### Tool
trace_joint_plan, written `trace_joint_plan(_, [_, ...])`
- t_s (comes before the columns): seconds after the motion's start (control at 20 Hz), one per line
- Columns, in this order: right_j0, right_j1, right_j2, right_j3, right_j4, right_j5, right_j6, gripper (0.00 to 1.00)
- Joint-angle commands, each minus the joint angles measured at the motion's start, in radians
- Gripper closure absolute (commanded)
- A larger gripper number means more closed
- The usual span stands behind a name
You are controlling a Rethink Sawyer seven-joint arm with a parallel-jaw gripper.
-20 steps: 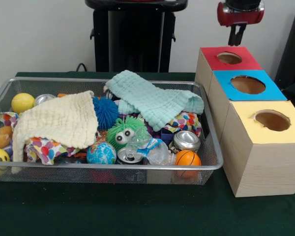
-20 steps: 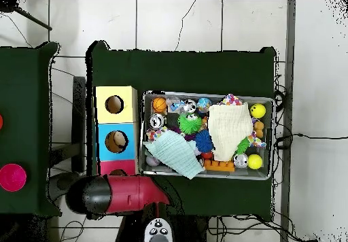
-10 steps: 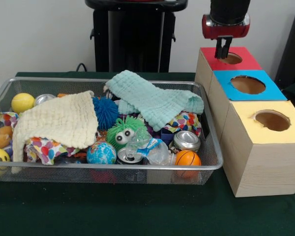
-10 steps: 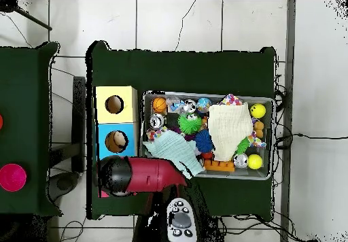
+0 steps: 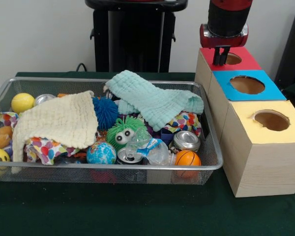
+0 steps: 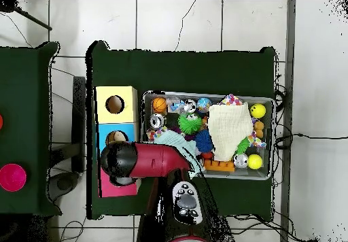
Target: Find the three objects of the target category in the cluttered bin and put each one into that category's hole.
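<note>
1. Your gripper [image 5: 221, 58] hangs over the red box [image 5: 229, 61], in front of its hole.
2. The blue box's hole [image 5: 247, 84] and the yellow box's hole [image 5: 271, 120] lie uncovered.
3. In the bin [image 5: 212, 162], the cream cloth [image 5: 59, 120] and mint cloth [image 5: 152, 101] cover much of the clutter.

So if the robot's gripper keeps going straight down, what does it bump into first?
Most likely the red box. The gripper points down near its round hole, so it might hit the rim or slip inside; depth is hard to judge.

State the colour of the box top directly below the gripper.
Red: the gripper hangs over the red-topped box, clearest in the front view.
</note>
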Motion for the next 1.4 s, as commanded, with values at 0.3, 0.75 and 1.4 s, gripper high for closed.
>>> trace_joint_plan(0.3, [-0.151, 0.222, 0.092, -0.105, -0.146, -0.191, -0.082, 1.00])
trace_joint_plan(0.75, [-0.146, 0.162, 0.094, -0.093, -0.188, -0.088, -0.016, 1.00])
trace_joint_plan(1.4, [0.124, -0.360, -0.002, 0.170, 0.035, 0.241, 0.322, 1.00])
